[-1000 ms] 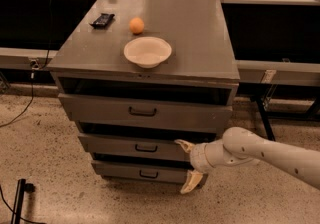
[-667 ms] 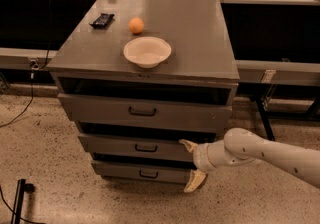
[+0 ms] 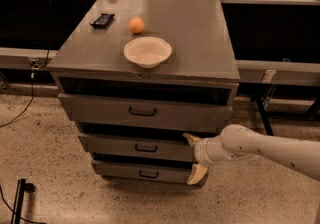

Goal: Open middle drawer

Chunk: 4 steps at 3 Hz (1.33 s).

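Note:
The middle drawer (image 3: pixel 120 145) is the second of three grey drawer fronts in a grey metal cabinet, with a small dark bar handle (image 3: pixel 146 148) at its centre. Its front stands a little out from the cabinet body. My gripper (image 3: pixel 193 156) is at the drawer's right end, well right of the handle. It is open, with one tan fingertip (image 3: pixel 190 139) at the drawer's top edge and the other down by the bottom drawer (image 3: pixel 135 170). The white arm comes in from the right.
The taller top drawer (image 3: pixel 145 112) is above. On the cabinet top (image 3: pixel 200 43) stand a white bowl (image 3: pixel 147 51), an orange (image 3: pixel 136 25) and a dark flat object (image 3: pixel 101 19). Dark benches run behind; a cable lies on the speckled floor at left.
My gripper and arm have shifted slightly to the right along the drawer fronts. The drawers show no clear movement.

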{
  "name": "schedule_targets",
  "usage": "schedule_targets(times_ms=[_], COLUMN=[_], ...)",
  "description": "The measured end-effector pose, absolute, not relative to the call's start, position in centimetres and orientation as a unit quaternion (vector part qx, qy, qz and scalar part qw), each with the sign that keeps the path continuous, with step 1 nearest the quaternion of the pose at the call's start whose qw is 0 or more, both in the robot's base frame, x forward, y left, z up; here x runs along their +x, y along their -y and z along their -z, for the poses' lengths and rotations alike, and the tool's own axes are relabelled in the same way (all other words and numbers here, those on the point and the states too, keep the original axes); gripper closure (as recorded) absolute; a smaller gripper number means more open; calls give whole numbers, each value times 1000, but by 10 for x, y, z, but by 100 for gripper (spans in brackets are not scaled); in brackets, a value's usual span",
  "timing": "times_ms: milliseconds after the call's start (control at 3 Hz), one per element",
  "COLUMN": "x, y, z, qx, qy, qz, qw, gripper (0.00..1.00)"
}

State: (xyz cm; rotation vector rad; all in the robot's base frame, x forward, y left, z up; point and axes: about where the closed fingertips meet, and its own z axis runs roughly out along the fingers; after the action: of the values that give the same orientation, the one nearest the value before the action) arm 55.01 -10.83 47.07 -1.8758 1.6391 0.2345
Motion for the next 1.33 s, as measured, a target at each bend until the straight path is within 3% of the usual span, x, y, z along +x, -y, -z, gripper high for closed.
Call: schedule_targets(times_ms=[1000, 1333], x=[577, 576], y=[153, 157], z=[-438, -427], qx=[-698, -694], qy=[-644, -649], qz=[-55, -60], qw=[308, 306], gripper=[0, 18])
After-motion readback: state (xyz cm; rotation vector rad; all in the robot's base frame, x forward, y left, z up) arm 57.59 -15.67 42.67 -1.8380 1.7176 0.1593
